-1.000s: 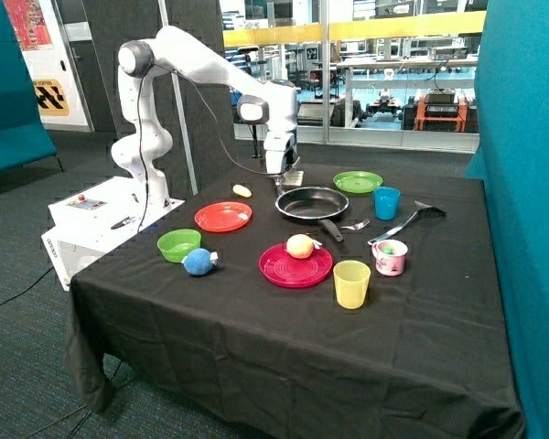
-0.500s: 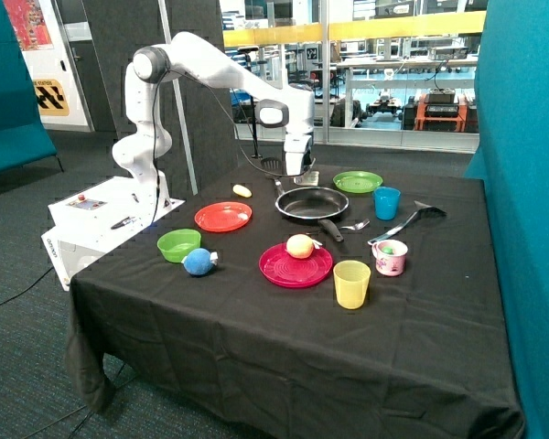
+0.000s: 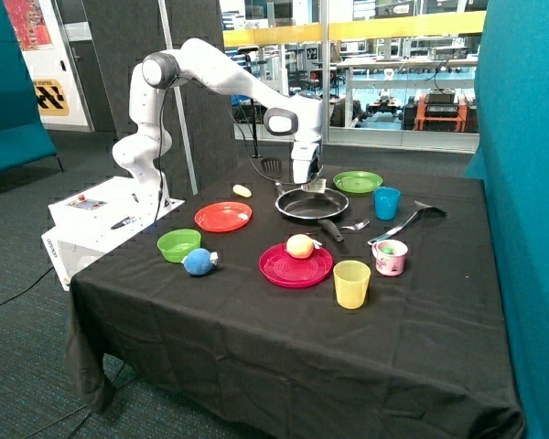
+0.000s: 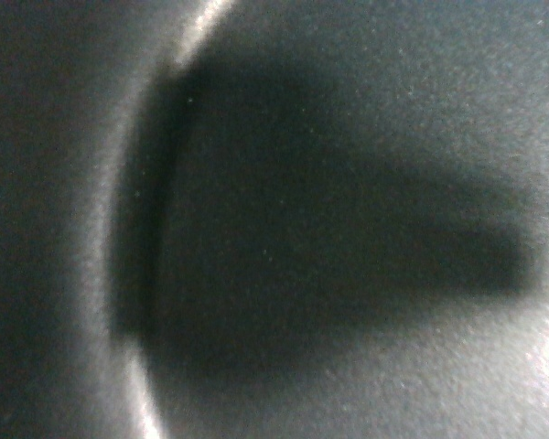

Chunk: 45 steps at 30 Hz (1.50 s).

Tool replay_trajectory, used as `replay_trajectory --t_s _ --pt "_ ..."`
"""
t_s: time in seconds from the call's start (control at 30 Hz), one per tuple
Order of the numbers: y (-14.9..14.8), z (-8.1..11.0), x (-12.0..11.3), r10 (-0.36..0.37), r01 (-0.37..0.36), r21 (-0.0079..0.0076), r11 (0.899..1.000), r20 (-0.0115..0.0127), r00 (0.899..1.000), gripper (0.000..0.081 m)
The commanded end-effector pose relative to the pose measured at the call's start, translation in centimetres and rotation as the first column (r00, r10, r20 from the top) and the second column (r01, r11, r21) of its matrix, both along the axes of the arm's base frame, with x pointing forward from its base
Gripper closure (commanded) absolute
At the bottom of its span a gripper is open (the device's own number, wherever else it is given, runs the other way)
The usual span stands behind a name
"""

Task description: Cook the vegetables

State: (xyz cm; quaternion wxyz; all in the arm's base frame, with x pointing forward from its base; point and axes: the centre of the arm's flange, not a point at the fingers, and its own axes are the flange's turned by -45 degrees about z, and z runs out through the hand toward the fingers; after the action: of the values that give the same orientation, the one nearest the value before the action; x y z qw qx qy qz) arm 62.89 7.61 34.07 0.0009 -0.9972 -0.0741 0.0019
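The wrist view gives only the dark inner surface and curved wall of the frying pan [image 4: 284, 238], with a broad shadow across it; neither fingers nor food can be made out there.

In the outside view, a black-draped table [image 3: 284, 347] stands on grey carpet, with teal panels on both sides and glazed partitions behind. The white arm reaches from its base over the pan [image 3: 311, 204]. The gripper [image 3: 304, 183] hangs at the pan's far rim, at about 12 o'clock, clamped on a whitish flat chunk [image 3: 314, 186] held just above the rim. The pale-yellow oval piece [image 3: 242, 191] lies on the cloth at 9 o'clock from the pan, well apart, beyond the orange plate [image 3: 223, 217]. The pan's inside appears empty, so nothing is cooking yet.
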Motion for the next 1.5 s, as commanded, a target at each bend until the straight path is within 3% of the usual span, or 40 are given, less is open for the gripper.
replay_trajectory --t_s 0.0,0.17,0.23,0.3,0.4,0.5,0.7,1.1,1.47 --pt "-0.1 -2.5 0.0 -0.033 0.033 -0.0014 0.999 0.0039 0.999 0.0808" --pt "-0.7 -3.1 -0.4 -0.052 0.052 -0.0014 0.999 0.0039 0.999 0.0802" --pt "-0.9 -3.1 -0.4 -0.053 0.053 -0.0014 0.999 0.0039 0.999 0.0615" --pt "-1.0 -3.1 -0.4 -0.051 0.051 -0.0014 0.999 0.0039 0.999 0.0514" --pt "-1.1 -2.9 -0.5 -0.044 0.044 -0.0014 0.999 0.0039 0.999 0.0238" --pt "-1.1 -2.9 -0.6 -0.042 0.042 -0.0014 0.999 0.0039 0.999 0.0121" --pt "-1.4 -3.0 -0.7 -0.042 0.042 -0.0014 0.999 0.0039 0.999 0.0086" --pt "-1.9 -2.4 -1.4 -0.035 0.035 -0.0014 0.999 0.0039 0.999 0.0098" --pt "-3.1 1.4 -5.4 -0.023 0.023 -0.0014 1.0 0.0039 1.0 0.0149"
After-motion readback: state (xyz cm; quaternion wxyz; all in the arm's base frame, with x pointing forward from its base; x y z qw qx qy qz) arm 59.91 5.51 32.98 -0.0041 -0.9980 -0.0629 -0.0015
